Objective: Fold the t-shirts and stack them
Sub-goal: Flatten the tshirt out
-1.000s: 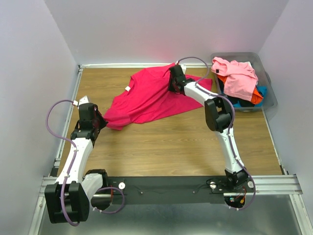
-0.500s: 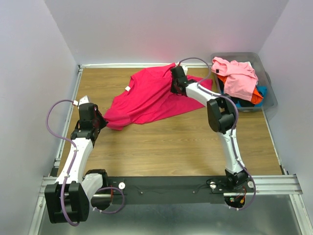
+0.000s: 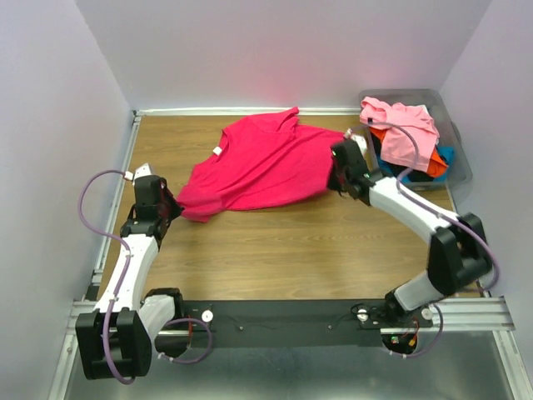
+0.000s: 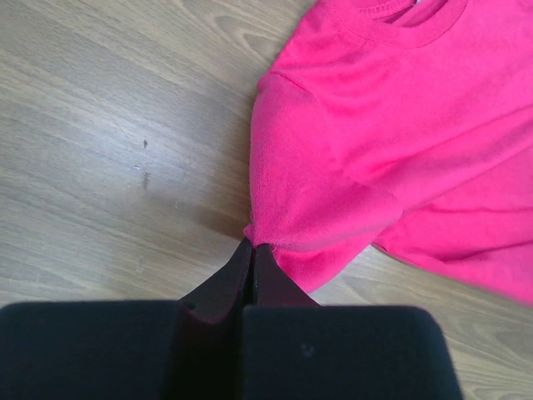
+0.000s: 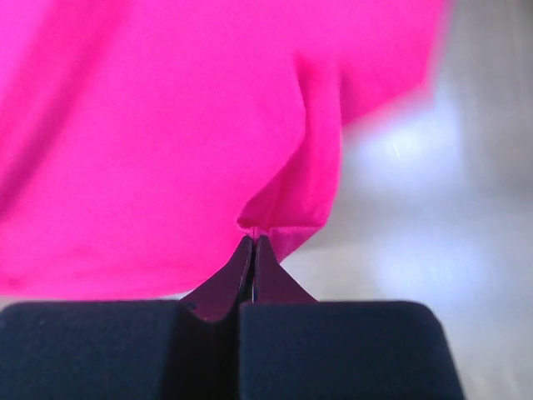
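One crimson t-shirt (image 3: pixel 262 167) lies on the one table (image 3: pixel 275 250). One grey bin (image 3: pixel 460 150) stands at the table's far right corner. Its heap shows four colours: one pink t-shirt (image 3: pixel 404 125), one orange piece (image 3: pixel 435 166), one blue piece (image 3: pixel 447 154) and one black piece (image 3: pixel 408 174). There are two arms, each with one gripper: left gripper (image 4: pixel 251 247) and right gripper (image 5: pixel 252 240).

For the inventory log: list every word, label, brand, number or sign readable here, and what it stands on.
No text can be read.
The white tag on the crimson t-shirt: too small to read.
The other t-shirts in the grey bin: no print shows.
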